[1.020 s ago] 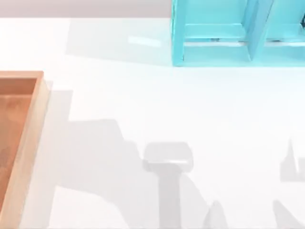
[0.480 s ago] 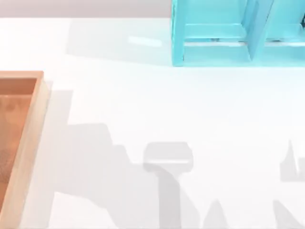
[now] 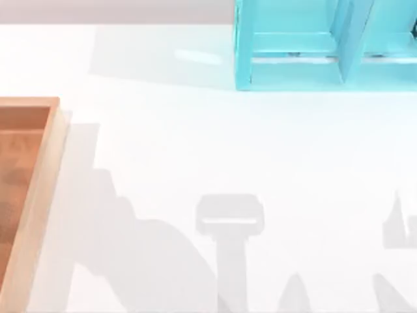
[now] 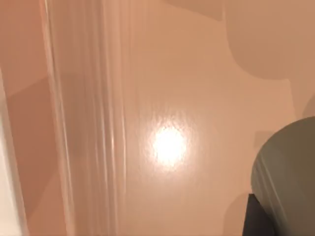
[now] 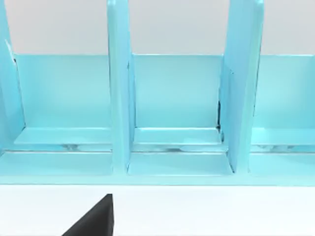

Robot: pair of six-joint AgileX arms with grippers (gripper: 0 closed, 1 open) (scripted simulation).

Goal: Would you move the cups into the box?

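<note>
1. Box (image 3: 40,195) sits at the table's (image 3: 195,143) left edge.
2. Our left wrist view looks onto the box's orange-brown floor, olive-grey cup (image 4: 290,172) close to the camera; we cannot tell our left gripper's state.
3. Turquoise shelf unit (image 3: 313,45) stands far right; our right wrist view faces it, and we cannot tell our right gripper's state.

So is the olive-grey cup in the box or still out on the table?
In or over the box: the olive-grey cup shows against the box's orange-brown floor in the left wrist view. Whether it's resting there, cannot tell.
</note>
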